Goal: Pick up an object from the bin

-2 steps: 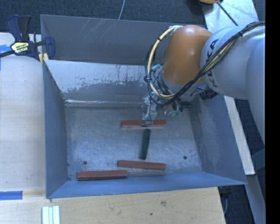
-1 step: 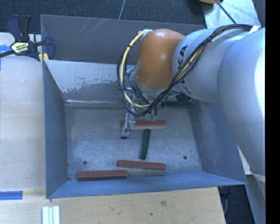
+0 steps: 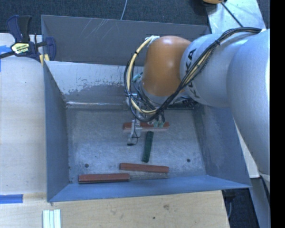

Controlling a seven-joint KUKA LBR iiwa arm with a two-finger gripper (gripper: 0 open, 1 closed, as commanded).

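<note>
My gripper [image 3: 132, 137] hangs low over the middle of the bin, below the orange wrist cover. A short reddish-brown stick [image 3: 148, 126] lies crosswise right beneath it, partly hidden by the gripper and its cables. A dark green stick [image 3: 147, 147] lies lengthwise just to the right of the gripper's tip, running toward the bin's front. I cannot see whether anything is held.
Two longer reddish-brown sticks lie near the front wall: one [image 3: 144, 168] at centre, the other [image 3: 103, 178] to its left along the floor's edge. The arm covers the bin's right rear part.
</note>
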